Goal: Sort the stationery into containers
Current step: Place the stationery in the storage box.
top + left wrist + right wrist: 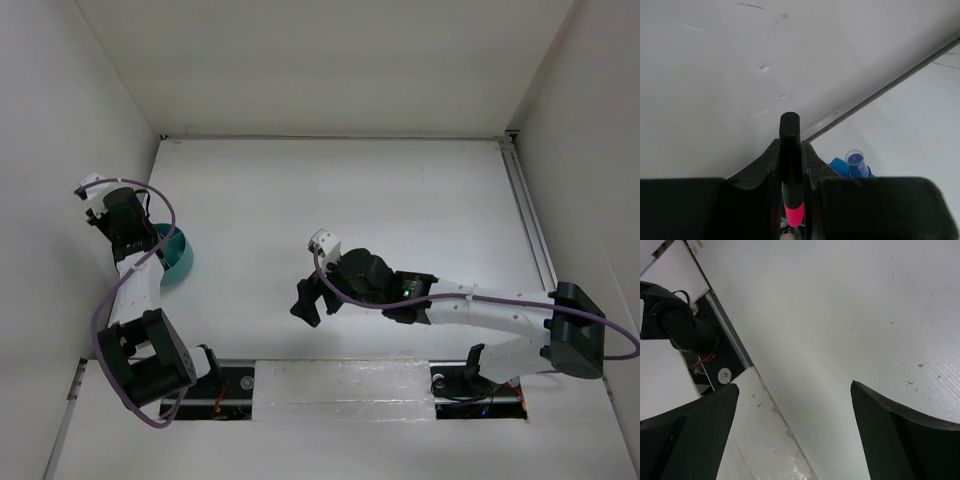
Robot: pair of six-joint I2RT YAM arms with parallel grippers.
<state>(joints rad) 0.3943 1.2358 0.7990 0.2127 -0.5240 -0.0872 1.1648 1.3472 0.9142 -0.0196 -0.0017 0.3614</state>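
- Left gripper (790, 149) is clamped on a black marker with a pink end (789, 127). Its two fingers (771, 165) pinch the barrel from both sides. The black end sticks out past the fingertips, and the pink part lies back toward the palm.
- Right gripper (307, 300) has its jaws spread wide and holds nothing. It hovers over bare surface near the front middle, and its wrist view shows only white tabletop between the two dark fingers (705, 430).
- White table (400, 200) fills the overhead view, with plain walls on the left, back and right sides.
- Right arm (480, 310) stretches from its base at the near right corner leftward toward the middle of the table.
- Left arm (135, 290) reaches away from its base along the left wall (60, 150), with its wrist above the container.
- Teal organizer (178, 255) stands on the table close to the left wall, and the left arm hides part of it. A bit of its rim shows just right of the fingers in the left wrist view (839, 166).
- Clear blue-capped pen (856, 161) stands upright in the organizer, cap up. Which compartment it is in cannot be told.
- The held marker is close beside that pen, but whether it is over the organizer's opening cannot be told.
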